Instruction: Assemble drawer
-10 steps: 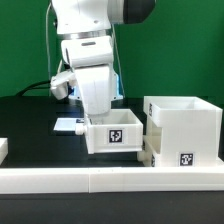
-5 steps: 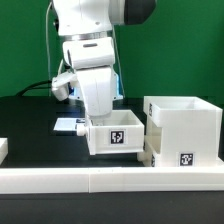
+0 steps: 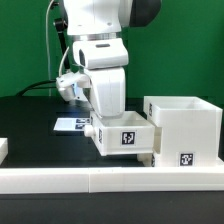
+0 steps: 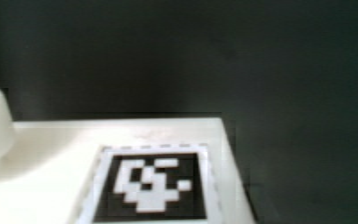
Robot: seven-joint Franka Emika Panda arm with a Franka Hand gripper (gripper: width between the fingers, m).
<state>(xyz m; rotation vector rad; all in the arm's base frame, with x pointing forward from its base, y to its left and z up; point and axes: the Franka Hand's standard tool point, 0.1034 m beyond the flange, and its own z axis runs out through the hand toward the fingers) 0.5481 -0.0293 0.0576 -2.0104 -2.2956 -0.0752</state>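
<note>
To seat the drawer box point(image 3: 105, 142) cleanly, it should be kept square to the cabinet shell point(image 3: 185, 125) and slid straight rightward, level above the counter point(image 3: 30, 120), so it does not skew against the shell's left wall. The hand point(image 3: 108, 112) reaches down into the box's left part. The hand is clenched. The box sits just left of the shell, apparently touching it.

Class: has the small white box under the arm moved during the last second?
Yes. The small white box has shifted toward the exterior view's right and slightly down, further toward the big open box, which stayed put.
</note>
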